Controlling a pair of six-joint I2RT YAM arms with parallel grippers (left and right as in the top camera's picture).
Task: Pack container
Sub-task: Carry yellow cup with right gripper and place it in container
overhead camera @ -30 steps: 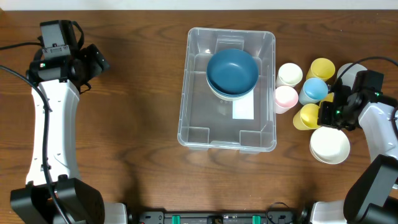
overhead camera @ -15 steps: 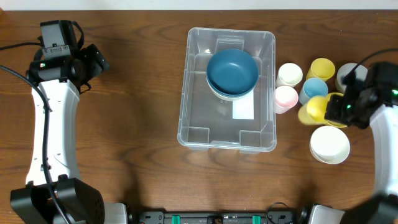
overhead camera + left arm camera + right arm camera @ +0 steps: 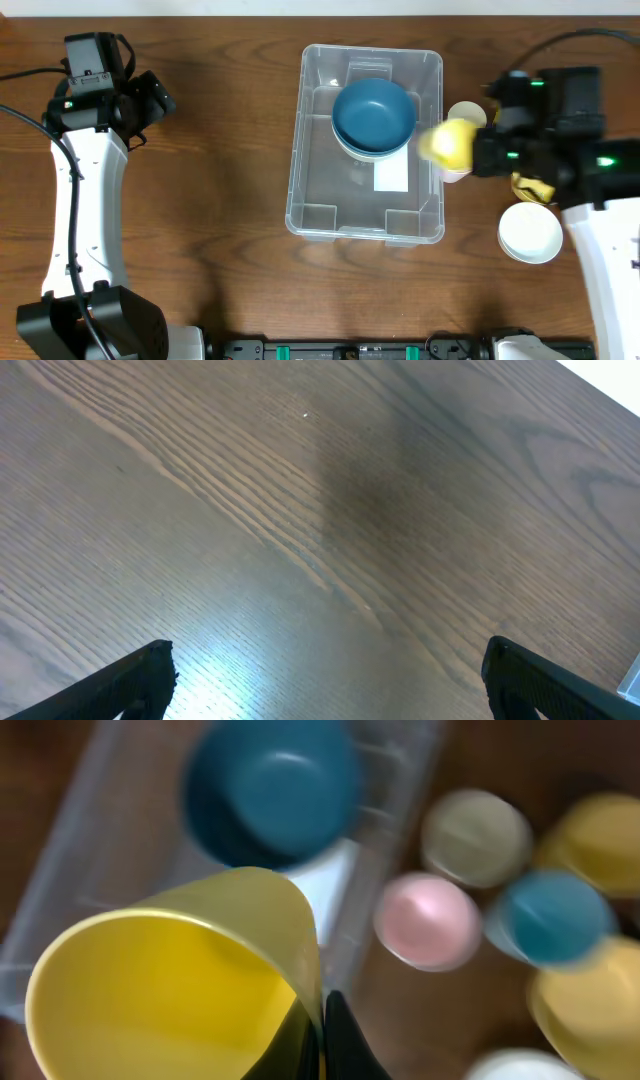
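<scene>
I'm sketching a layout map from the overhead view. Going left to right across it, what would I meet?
left arm → container → yellow cup, held over the container's right rim → white bowl

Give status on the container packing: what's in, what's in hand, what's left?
Done: a blue bowl lies inside the container, stacked on something paler. In hand: the right gripper pinches a yellow cup by its rim, about over the container's right wall. Left: the pink cup, blue cup, cream cup, one more yellow cup, a yellow bowl and the white bowl sit outside. The left gripper is open over the table.
</scene>
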